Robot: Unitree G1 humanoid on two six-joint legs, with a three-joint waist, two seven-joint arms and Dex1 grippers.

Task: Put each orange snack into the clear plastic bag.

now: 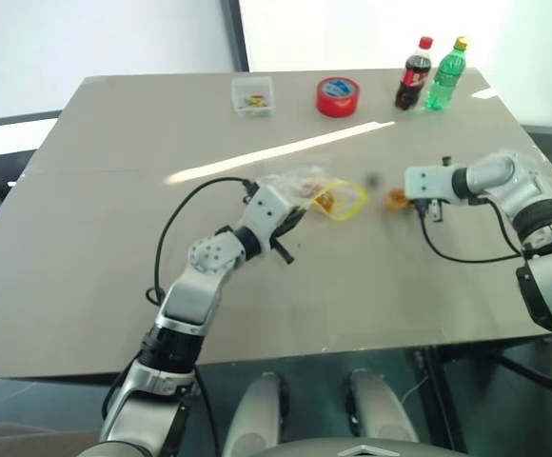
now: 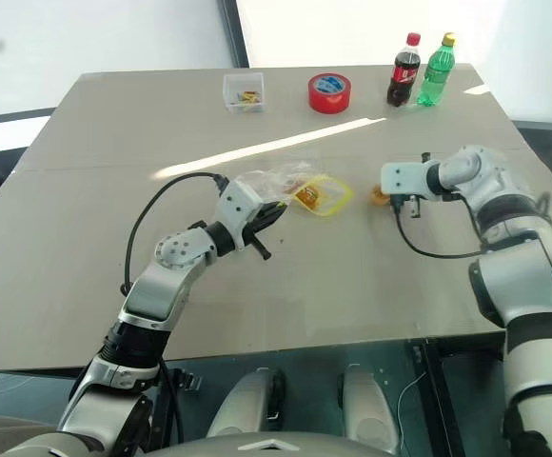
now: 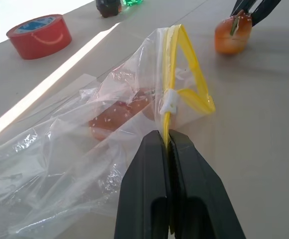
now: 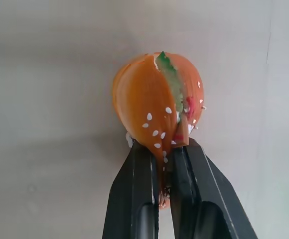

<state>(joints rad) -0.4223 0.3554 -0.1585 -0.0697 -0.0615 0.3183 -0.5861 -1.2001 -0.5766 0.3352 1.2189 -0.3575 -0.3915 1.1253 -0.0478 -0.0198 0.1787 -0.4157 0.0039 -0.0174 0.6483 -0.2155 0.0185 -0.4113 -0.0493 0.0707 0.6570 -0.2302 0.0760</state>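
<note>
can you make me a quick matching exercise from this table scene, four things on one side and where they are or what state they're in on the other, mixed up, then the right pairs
Things:
1. clear plastic bag
2. orange snack outside the bag
3. red tape roll
4. two small bottles

States or places:
A. standing upright at the far right of the table
B. pinched at its edge by the right gripper
C. lying flat at the far edge, between the small clear box and the bottles
D. held by its yellow strip in the shut left gripper, one snack already inside

Pairs: 1-D, 2-B, 3-C, 4-A
</note>
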